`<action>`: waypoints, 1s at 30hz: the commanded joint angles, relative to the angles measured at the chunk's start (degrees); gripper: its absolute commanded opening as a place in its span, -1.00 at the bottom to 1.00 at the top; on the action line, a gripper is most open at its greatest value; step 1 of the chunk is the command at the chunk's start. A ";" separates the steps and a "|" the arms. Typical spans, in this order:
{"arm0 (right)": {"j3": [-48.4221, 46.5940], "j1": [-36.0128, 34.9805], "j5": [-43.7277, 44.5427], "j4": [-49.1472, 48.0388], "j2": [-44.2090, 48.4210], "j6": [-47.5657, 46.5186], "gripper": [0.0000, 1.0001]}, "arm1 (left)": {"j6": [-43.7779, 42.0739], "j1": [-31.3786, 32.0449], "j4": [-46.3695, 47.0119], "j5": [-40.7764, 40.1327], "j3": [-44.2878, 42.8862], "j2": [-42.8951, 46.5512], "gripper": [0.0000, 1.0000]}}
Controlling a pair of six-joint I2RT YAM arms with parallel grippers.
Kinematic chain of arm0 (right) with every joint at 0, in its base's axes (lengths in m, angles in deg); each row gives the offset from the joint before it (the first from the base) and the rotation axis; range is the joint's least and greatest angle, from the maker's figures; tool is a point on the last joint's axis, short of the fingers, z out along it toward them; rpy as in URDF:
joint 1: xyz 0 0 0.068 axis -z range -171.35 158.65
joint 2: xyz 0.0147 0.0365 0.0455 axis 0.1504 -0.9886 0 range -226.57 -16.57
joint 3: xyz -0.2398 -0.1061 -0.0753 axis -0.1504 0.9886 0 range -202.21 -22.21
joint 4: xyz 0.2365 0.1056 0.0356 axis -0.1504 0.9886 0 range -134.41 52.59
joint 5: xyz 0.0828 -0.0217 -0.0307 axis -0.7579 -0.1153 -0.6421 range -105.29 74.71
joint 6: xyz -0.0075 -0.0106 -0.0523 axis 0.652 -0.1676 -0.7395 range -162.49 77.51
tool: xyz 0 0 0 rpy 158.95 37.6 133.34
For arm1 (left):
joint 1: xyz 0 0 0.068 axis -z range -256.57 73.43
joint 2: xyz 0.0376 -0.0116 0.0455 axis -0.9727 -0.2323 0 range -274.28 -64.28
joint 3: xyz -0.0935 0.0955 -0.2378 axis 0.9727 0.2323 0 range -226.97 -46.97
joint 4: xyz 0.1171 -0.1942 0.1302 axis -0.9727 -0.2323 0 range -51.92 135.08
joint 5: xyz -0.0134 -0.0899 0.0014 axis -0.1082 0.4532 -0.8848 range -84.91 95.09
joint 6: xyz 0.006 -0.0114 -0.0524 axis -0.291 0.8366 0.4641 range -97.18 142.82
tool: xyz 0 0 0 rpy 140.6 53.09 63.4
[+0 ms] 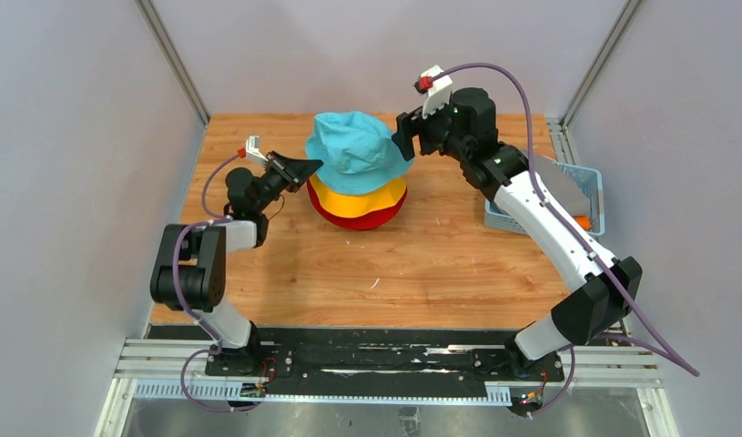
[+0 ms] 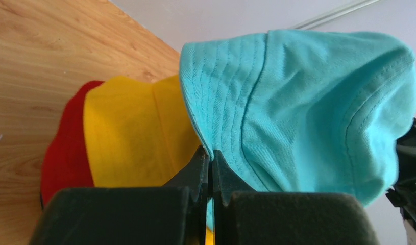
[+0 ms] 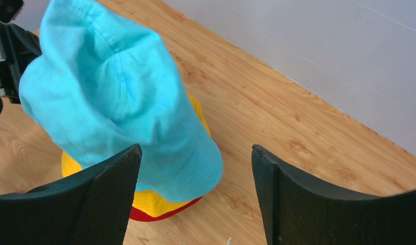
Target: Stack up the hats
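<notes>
Left gripper [image 2: 211,162], at nine o'clock of the pile, is pinched shut on the brim of the teal hat [image 1: 358,146]. The right gripper [image 1: 405,137], at about two o'clock, stands wide apart with nothing between its fingers (the teal brim hangs just beside one of them). That hat sits tilted over the yellow hat [image 1: 353,202], which nests on the red hat [image 1: 358,221], toward the far middle of the table [image 1: 421,264]. These look like light, floppy cloth. The crown would likely crumple under a pinch, so the stitched brim edge seems the better hold, preferably at opposite sides to keep it spread.
</notes>
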 commanded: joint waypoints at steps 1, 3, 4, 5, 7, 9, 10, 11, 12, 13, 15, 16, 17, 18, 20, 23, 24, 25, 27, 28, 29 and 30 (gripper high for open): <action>-0.48 0.40 1.50 -1.45 -0.92 -0.75 0.56 | 5.54 -1.48 11.18 3.04 -4.47 -7.21 -1.00; 0.20 0.48 2.05 -1.55 -0.93 -1.01 0.57 | 3.76 -1.48 9.01 3.51 -6.21 -7.95 -1.00; 0.60 0.56 2.39 -1.52 -0.85 -1.06 0.57 | 2.01 -1.49 6.49 3.52 -7.16 -7.80 -1.00; 1.04 0.64 2.86 -1.59 -0.78 -1.02 0.57 | -1.04 -1.49 3.21 3.38 -8.06 -7.48 -0.99; 2.25 0.94 3.48 -1.91 -0.52 -0.48 0.57 | -5.00 -1.49 -3.27 3.33 -9.70 -6.51 -1.00; 3.76 1.73 3.15 -2.20 -0.13 1.07 0.57 | -8.33 -1.53 -7.69 3.60 -11.28 -6.11 -1.00; 4.89 2.31 2.38 -2.62 0.27 2.12 0.57 | -10.41 -1.57 -10.51 3.57 -12.24 -5.87 -1.00; 6.03 3.02 1.38 -3.25 0.75 3.23 0.57 | -12.32 -1.62 -13.49 3.49 -13.28 -5.75 -1.00; 7.46 3.92 -0.01 -4.28 1.41 4.21 0.57 | -14.40 -1.62 -16.26 3.19 -14.49 -5.63 -1.00; 9.29 4.55 -1.10 -5.16 2.12 4.98 0.57 | -16.48 -1.66 -19.17 2.65 -15.65 -5.47 -1.00; 12.30 5.45 -2.77 -6.70 3.63 6.04 0.57 | -20.30 -1.64 -24.59 1.38 -18.94 -6.07 -1.00; 13.55 5.82 -3.57 -7.33 4.29 6.58 0.57 | -21.74 -1.73 -26.71 1.07 -20.33 -6.71 -1.00; 15.02 6.35 -4.79 -8.10 5.40 7.18 0.57 | -22.71 -1.73 -27.89 1.08 -21.70 -7.54 -0.99; 16.56 7.02 -6.24 -9.16 6.26 7.95 0.57 | -23.17 -1.80 -28.24 1.22 -22.76 -8.54 -1.00; 19.21 8.59 -10.61 -11.64 7.50 10.99 0.57 | -23.50 -1.84 -28.31 1.98 -24.64 -10.16 -1.00; 22.22 10.73 -16.49 -15.04 8.79 14.66 0.57 | -24.90 -1.84 -28.31 2.06 -26.70 -11.79 -0.99; 23.12 11.15 -17.95 -16.29 9.16 15.79 0.57 | -25.36 -1.79 -28.31 2.19 -27.54 -12.34 -0.99; 24.01 11.46 -19.72 -17.63 9.36 17.00 0.57 | -25.79 -1.84 -28.31 2.76 -28.54 -13.10 -1.00; 25.52 11.89 -23.53 -21.09 9.12 19.90 0.55 | -26.23 -1.84 -28.25 3.82 -30.85 -15.41 -1.00; 26.03 12.12 -25.38 -22.92 8.71 21.58 0.54 | -26.30 -1.78 -28.11 4.56 -32.07 -16.49 -1.00; 26.62 12.20 -27.04 -24.91 8.21 23.11 0.52 | -26.33 -1.76 -27.78 5.27 -33.32 -17.65 -1.00; 27.32 12.24 -28.81 -27.11 7.53 24.86 0.50 | -26.20 -1.76 -27.05 6.18 -34.35 -18.68 -1.00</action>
